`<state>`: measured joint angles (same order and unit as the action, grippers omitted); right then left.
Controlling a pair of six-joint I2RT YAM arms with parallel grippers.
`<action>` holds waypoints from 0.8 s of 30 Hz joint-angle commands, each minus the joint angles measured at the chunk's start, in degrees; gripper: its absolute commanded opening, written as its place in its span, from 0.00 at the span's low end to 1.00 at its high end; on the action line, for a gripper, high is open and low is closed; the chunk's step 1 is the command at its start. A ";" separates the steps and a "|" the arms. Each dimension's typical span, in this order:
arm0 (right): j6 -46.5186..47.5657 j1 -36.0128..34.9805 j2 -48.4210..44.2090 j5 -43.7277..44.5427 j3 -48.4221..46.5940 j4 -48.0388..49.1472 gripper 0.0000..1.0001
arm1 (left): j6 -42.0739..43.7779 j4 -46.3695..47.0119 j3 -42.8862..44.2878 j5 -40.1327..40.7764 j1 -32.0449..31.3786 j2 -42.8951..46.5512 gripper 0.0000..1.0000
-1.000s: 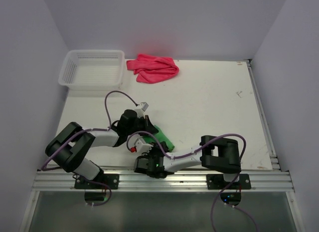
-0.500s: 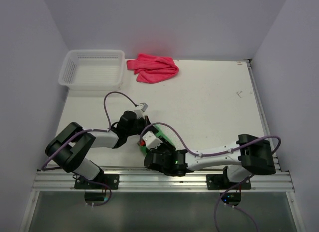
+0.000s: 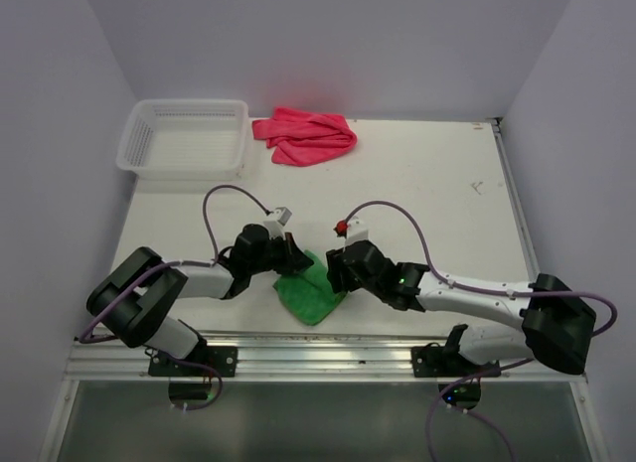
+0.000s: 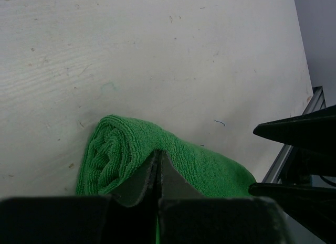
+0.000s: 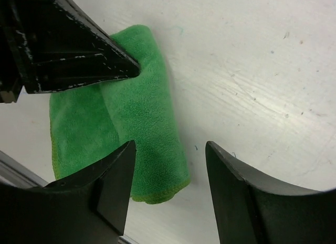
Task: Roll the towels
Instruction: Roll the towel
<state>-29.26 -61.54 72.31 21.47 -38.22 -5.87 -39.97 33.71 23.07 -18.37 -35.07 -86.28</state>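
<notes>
The green towel (image 3: 310,291) is seen near the front edge of the table (image 3: 427,194), between the two grippers. It is bunched into a short roll: a spiral of layers is shown at its end in the left wrist view (image 4: 118,149). In the right wrist view (image 5: 149,107) a flatter flap is seen lying alongside the roll.

The left gripper (image 3: 293,259) is placed at the green towel's left side. Its fingers (image 4: 152,173) are pressed tightly together and their tips are laid right on the roll. Whether any cloth is caught between them cannot be told.

The right gripper (image 3: 335,271) is found on the green towel's right side, with its fingers (image 5: 113,173) spread wide. They are held above the roll's end and nothing is gripped between them. The closed left fingers (image 5: 79,50) are seen touching the roll's upper edge.

Well beyond the green towel, at the table's far edge, the pink towel (image 3: 306,136) is left in a crumpled heap. The white basket (image 3: 184,106) is set just beside that heap, far to the green towel's back left.
</notes>
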 commanded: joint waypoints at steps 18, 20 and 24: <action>-3.62 7.75 11.27 -23.40 4.64 13.69 0.51 | 0.68 -8.84 -5.84 4.13 -0.26 1.99 0.00; -3.00 7.75 11.27 -24.81 4.82 13.87 0.47 | 0.68 -8.93 -5.84 4.40 -0.17 2.08 0.00; -1.16 7.66 11.10 -27.18 4.64 12.46 0.35 | 0.68 -9.54 -5.32 4.57 -0.17 2.52 0.00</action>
<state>-32.32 -53.67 82.28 -1.69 -34.68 7.84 -40.97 33.56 19.97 -17.23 -35.07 -82.85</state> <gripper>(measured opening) 0.374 0.006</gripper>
